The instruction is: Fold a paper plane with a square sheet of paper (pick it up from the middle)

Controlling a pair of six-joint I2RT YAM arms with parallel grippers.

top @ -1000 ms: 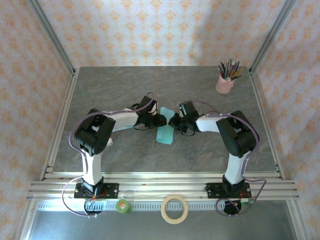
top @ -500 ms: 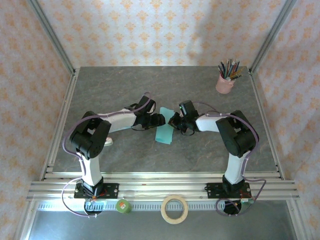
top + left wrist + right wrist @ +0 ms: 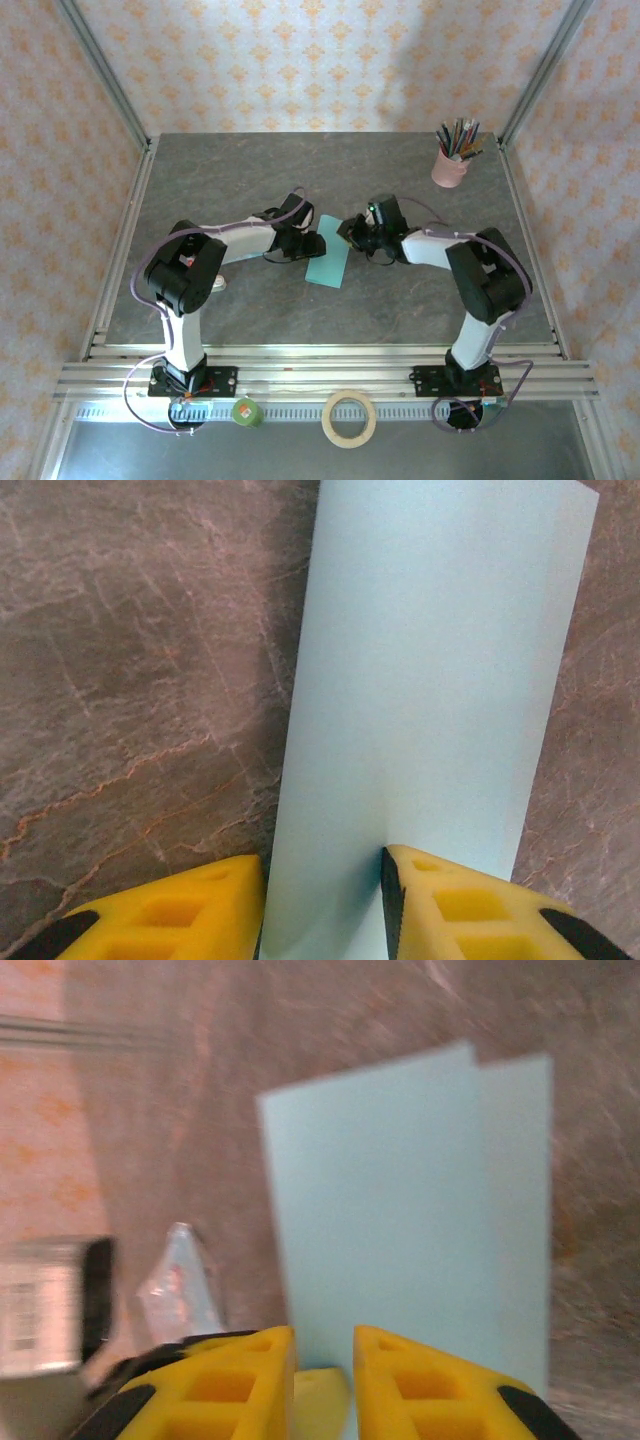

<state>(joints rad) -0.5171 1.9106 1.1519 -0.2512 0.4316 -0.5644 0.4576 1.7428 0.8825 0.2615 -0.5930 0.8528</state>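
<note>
The square sheet of paper point(image 3: 329, 264) lies folded in half on the grey table as a light turquoise rectangle. In the left wrist view the paper point(image 3: 430, 670) runs away from my left gripper point(image 3: 322, 880), whose yellow fingers stand apart astride the paper's near left edge; the right fingertip point(image 3: 400, 880) rests on the sheet. My left gripper point(image 3: 312, 243) is at the paper's upper left. My right gripper point(image 3: 350, 235) is at its upper right, jaws slightly apart. In the right wrist view the right gripper point(image 3: 323, 1350) is at the near edge of the paper point(image 3: 400, 1210), whose two layers are offset.
A pink cup of pencils point(image 3: 450, 165) stands at the back right. A tape roll point(image 3: 349, 418) and a green tape roll sit on the front rail. A small clear wrapper-like piece point(image 3: 180, 1280) lies left of the paper, near the left arm.
The right gripper's jaws have parted and it has risen. The paper now lies flatter. The left gripper's jaws widened, then narrowed.
</note>
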